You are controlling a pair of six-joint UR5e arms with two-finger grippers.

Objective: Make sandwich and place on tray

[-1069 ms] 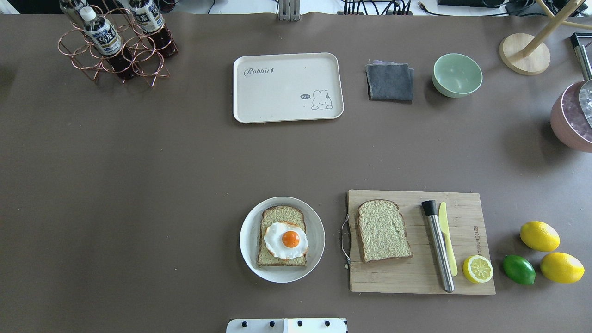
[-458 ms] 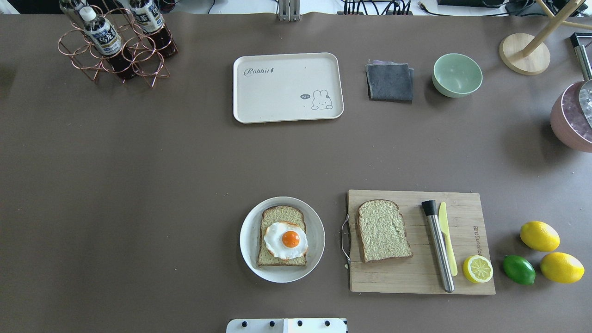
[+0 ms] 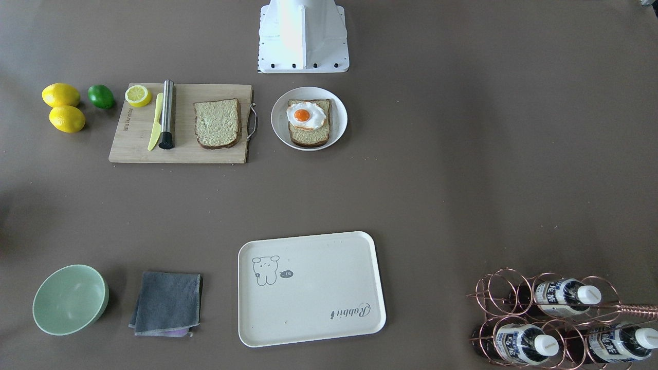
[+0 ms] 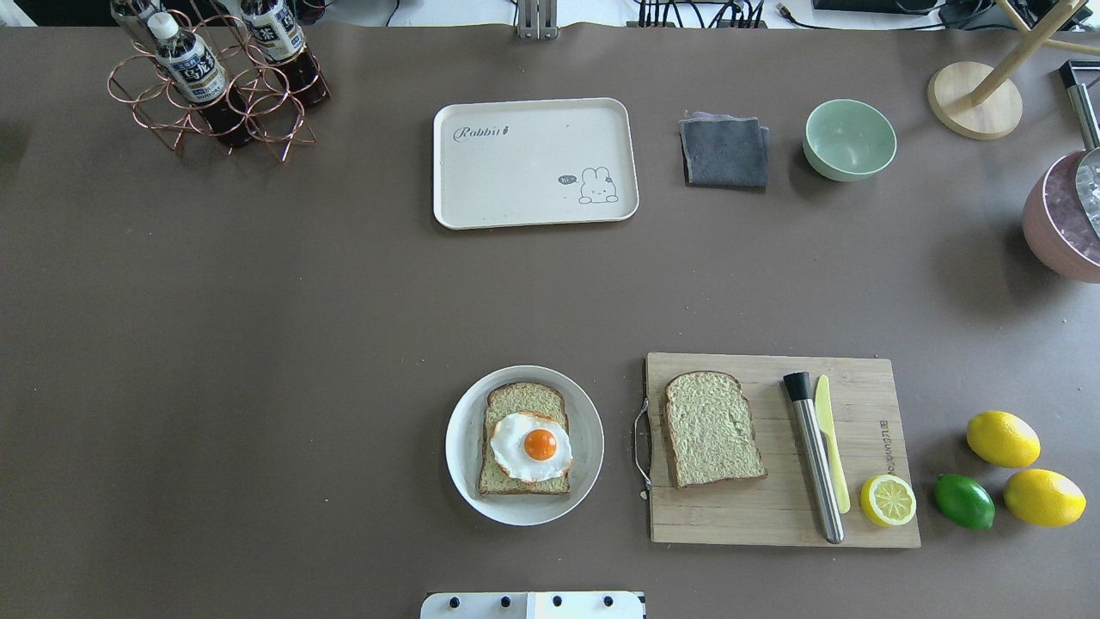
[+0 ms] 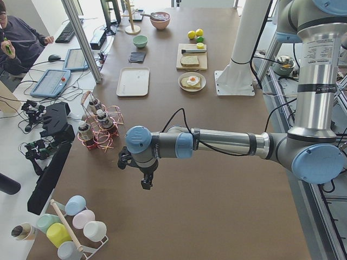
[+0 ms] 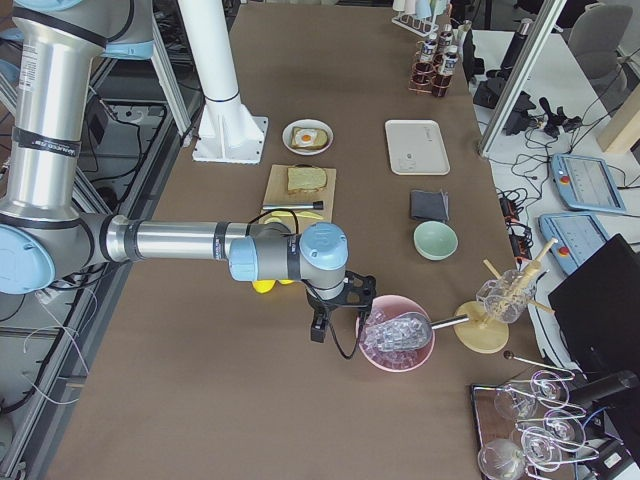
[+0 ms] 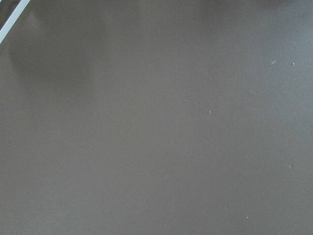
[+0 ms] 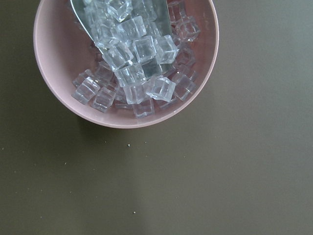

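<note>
the sandwich is only half built: one slice with the egg on it sits on the plate, close in front of the base, and the top slice lies flat on the board just beside the plate, on the robot's right. its long axis runs away from the robot, slightly tilted. the tray waits bare across the table, straight out from the plate. the right claw hangs by the ice bowl at the table's right end, so the top slice lies inward from it, past the lemons. the left claw is out beyond the bottle rack at the far left end, well apart from everything. i judge the right arm the nearer one for that slice. both claws are open; only the side views show them. against the earlier overhead frames nothing on the table has shifted.
</note>
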